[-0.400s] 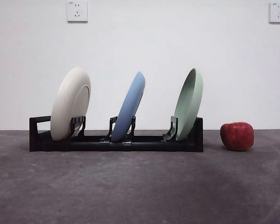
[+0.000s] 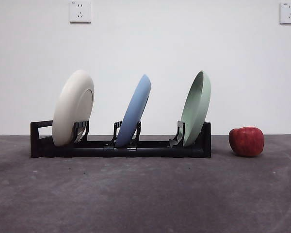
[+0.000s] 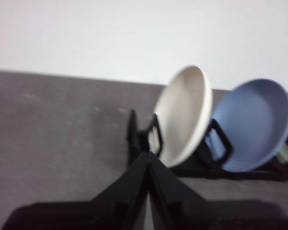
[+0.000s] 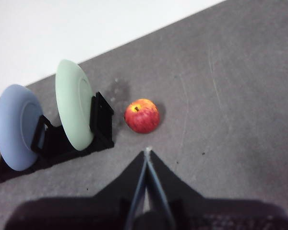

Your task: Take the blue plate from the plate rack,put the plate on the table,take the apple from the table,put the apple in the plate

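Nothing's moved since half a second ago: blue plate sits mid plate rack, leaning. Left hand looks nearer it; both it and right hand pinched closed, empty.

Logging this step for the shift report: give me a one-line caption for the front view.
Cream plate, blue plate and green plate lean in the plate rack; apple sits on the table beside it.

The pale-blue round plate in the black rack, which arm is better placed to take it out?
Probably left. The left gripper points at the black rack's cream-plate end, with the pale-blue round plate just beyond; the right gripper faces the red apple.
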Available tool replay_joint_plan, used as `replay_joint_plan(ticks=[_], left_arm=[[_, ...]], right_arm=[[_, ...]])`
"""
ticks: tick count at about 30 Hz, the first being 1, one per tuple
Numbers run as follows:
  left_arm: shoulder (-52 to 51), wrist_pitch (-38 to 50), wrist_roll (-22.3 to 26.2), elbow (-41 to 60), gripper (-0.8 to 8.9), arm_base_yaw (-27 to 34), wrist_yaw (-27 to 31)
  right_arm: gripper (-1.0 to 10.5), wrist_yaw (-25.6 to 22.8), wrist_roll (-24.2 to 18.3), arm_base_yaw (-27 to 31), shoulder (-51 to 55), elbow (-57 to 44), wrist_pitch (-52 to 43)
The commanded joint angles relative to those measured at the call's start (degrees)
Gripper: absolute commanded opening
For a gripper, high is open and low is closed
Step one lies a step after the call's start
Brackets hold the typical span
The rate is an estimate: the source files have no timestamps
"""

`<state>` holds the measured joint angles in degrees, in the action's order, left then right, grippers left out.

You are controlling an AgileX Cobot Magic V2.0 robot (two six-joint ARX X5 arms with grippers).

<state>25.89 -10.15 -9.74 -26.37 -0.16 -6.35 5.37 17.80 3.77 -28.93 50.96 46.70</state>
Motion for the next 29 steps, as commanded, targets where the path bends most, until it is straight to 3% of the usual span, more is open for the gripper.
replay_joint_plan(ticks=[1,8,13,16,20,29], left_arm=[[2.7,0.2,-3.8,-1.7,-0.05,0.1,-3.7],[14.8,-7.9,-3.8,-11.2,-0.05,0.1,-9.4],[27.8,-16.4,-3.1,-24.7,-0.04,-0.2,-13.2],[35.7,-17.6,-3.1,-34.4,-0.04,-1.1,-15.2],[47.4,-25.3,-2.8,-50.7,-0.05,-3.3,-19.4],[74.9,-42.1,1.4,-87.7,-0.05,-14.7,-20.7]], right_arm=[[0.0,1.3,0.2,0.0,-2.6,1.5,2.3],[0.0,11.9,-0.1,0.0,-9.7,3.8,4.7],[0.0,22.8,-3.9,-0.1,-17.2,6.0,5.3],[0.0,23.6,-4.8,-0.1,-21.2,6.6,6.1],[0.0,23.6,-6.0,-0.1,-25.2,6.6,6.2],[0.1,23.6,-6.0,-0.1,-27.9,6.6,5.6]])
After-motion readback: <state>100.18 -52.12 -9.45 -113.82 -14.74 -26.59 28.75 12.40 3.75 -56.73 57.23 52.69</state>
